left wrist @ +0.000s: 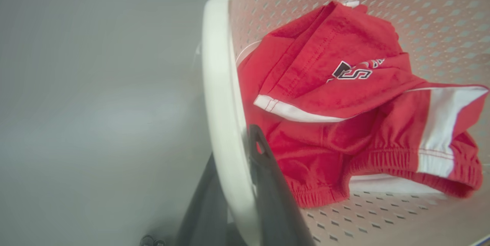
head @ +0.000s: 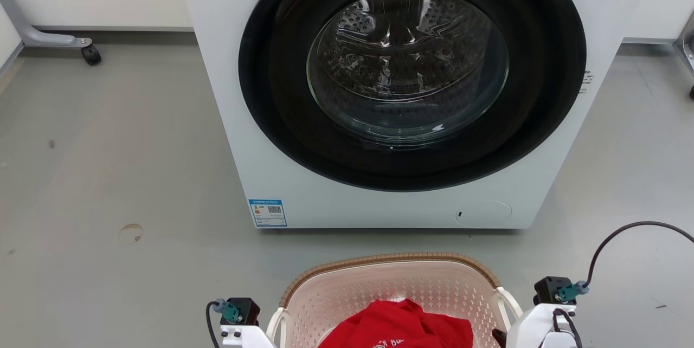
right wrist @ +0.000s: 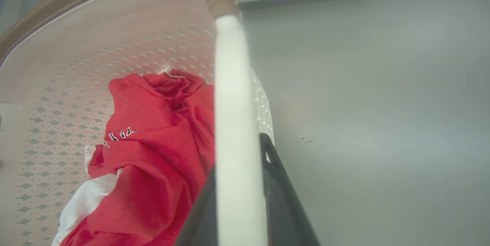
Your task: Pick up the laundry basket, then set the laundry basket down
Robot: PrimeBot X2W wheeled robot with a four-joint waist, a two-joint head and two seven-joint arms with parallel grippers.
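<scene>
L pincer [left wrist: 233,150] is closed on the white L handle [left wrist: 222,96] of the laundry basket [head: 390,259], w/ one dark finger on each side & touching it; R pincer [right wrist: 239,158] is closed in the same way on the R handle [right wrist: 233,96]. The basket is btw both arms at the near edge of head view, in front of the washer [head: 260,120], w/ a red garment [head: 401,326] w/ white stripes inside. I cannot tell if it stands on the grey floor [head: 108,174] or is lifted.
</scene>
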